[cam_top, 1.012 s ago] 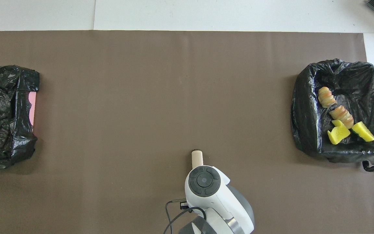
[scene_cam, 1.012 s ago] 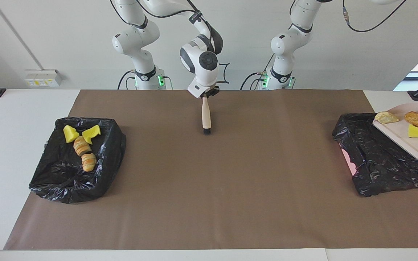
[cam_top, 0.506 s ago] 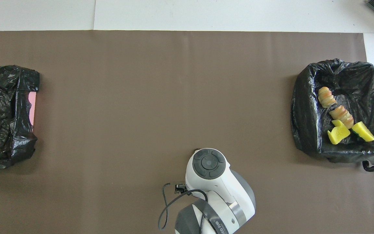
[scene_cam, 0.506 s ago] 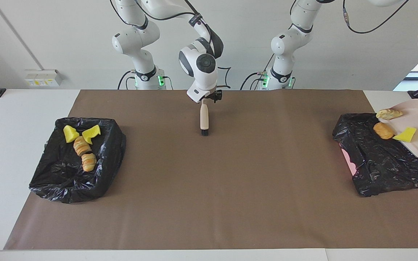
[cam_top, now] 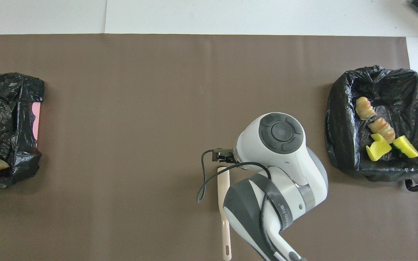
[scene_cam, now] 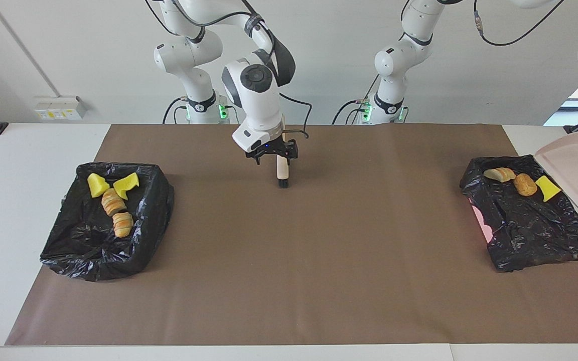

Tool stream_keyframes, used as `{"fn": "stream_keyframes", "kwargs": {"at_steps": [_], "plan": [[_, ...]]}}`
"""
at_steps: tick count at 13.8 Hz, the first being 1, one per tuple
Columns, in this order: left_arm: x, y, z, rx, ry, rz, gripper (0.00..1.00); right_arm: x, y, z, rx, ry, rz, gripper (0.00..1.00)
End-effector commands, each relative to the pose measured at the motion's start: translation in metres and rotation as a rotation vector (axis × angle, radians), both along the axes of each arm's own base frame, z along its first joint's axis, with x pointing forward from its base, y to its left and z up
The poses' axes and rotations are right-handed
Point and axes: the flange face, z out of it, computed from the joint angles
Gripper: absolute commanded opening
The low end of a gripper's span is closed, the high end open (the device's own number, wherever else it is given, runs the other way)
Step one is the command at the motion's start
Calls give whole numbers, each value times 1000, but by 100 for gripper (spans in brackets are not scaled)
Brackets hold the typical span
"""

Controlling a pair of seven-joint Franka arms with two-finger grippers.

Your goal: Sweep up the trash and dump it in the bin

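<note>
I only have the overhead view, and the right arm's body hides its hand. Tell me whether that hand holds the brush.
Observer: No. The right hand is open over the bristle end of the brush, which lies flat.
Operator: Report the dustpan; it's outside my view.
Observer: The dustpan hangs tilted and empty beside the black-bagged bin.
Operator: Count the trash on that bin.
Observer: Three bits: a pale pastry, a brown lump and a yellow wedge.
</note>
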Motion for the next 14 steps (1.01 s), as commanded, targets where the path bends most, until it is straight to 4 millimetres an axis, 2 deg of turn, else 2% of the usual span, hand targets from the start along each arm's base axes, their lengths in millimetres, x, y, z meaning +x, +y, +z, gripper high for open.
{"fn": "stream_keyframes", "kwargs": {"at_steps": [1, 3, 5, 6, 8, 10, 14], "plan": [[-5, -6, 32, 33, -40, -8, 0, 36, -34, 32, -28, -95, 23, 100], [-8, -11, 37, -13, -74, 4, 0, 53, -63, 55, -51, -154, 55, 100], [-7, -19, 27, -139, -103, 54, 0, 68, -97, 79, -53, -186, 77, 100], [-8, -24, 21, -233, -130, 89, 0, 68, -116, 92, -58, -188, 84, 100], [-2, -50, 8, -391, -169, 150, 0, 65, -149, 120, -69, -187, 111, 100], [11, -94, 0, -431, -178, 226, 0, 58, -174, 144, -79, -157, 139, 100], [25, -189, -32, -529, -191, 384, 0, 52, -238, 187, -92, -94, 156, 100]]}}
